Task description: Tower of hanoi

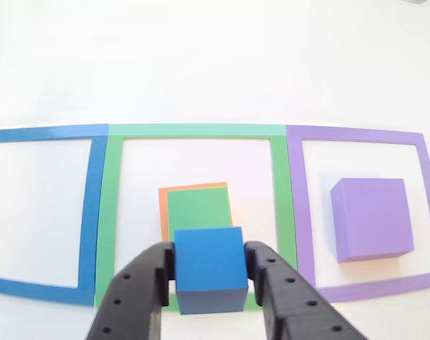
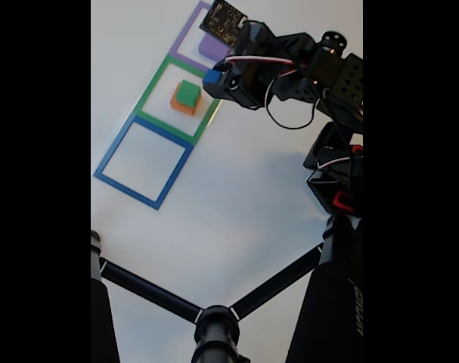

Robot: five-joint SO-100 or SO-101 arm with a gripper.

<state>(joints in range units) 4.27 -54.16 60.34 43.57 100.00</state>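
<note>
- White tabletop carries three square outlines.
- Jaws closed on the blue cube, held above the green outline.
- Green block on the orange block lies just ahead; the purple block sits to the right.

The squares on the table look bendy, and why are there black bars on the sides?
In the other view the lens bows the blue outline and purple outline, and bright light washes out the table. In the fixed view the picture is narrow, with black bars either side, and the blue block looks soft.
</note>
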